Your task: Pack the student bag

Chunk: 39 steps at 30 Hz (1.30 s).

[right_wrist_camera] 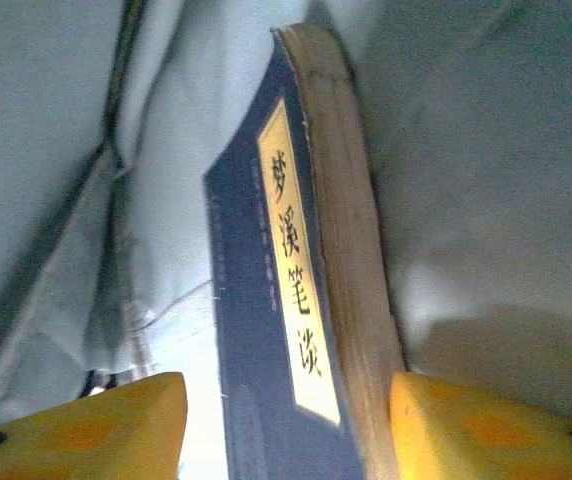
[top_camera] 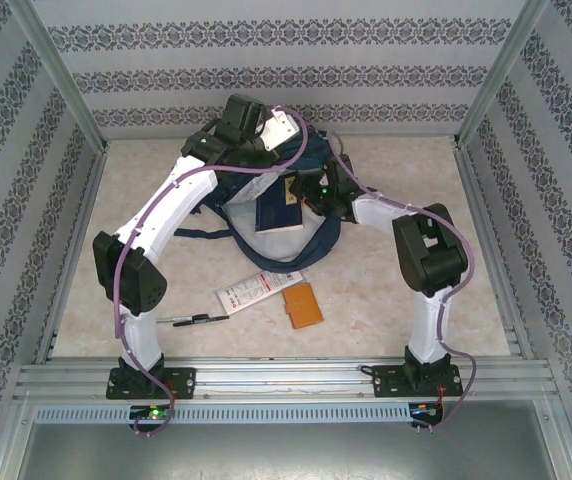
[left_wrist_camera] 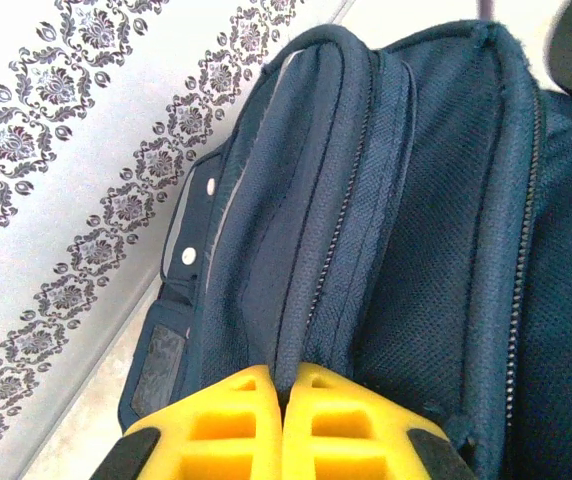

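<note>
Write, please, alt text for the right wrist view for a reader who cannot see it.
A navy book with a yellow label of Chinese characters sits inside the pale-lined student bag. The right claw is open, one yellow finger on either side of the book.

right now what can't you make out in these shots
Print on the white leaflet: too small in the top view.
Lower end of the book: cut off by the bottom edge of the right wrist view.
Far side of the student bag: hidden by the left arm in the top view.
Thin dark item left of it: too small to identify.
</note>
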Each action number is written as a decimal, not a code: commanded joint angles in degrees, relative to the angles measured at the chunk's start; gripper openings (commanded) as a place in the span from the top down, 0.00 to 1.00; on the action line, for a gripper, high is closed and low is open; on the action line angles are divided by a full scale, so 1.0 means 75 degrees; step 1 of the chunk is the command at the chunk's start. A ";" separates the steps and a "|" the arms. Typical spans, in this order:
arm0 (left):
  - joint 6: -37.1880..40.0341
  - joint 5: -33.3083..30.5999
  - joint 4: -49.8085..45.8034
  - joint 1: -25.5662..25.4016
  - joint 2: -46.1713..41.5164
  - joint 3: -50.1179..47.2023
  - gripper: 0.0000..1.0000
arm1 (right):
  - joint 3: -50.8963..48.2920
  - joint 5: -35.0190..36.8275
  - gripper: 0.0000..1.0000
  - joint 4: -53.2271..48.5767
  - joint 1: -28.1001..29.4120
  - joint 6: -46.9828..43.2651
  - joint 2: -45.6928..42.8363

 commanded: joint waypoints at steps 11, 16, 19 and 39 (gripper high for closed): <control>-0.0206 0.0117 0.0946 0.0013 -0.0330 0.0065 1.00 | -0.1834 0.2890 0.52 -0.2089 0.1869 0.0978 -0.2582; -0.0235 0.0296 0.0954 0.0014 -0.0282 0.0133 1.00 | -0.1659 0.3144 0.60 -0.1239 0.2440 0.2862 -0.2037; -0.0252 0.0380 0.0950 0.0011 -0.0282 0.0127 1.00 | -0.1229 0.3389 0.60 -0.1155 0.2422 0.3049 -0.1389; -0.0334 0.0948 0.0996 0.0014 -0.0319 0.0291 1.00 | 0.0815 0.3377 0.83 0.0332 0.1627 0.1034 0.0758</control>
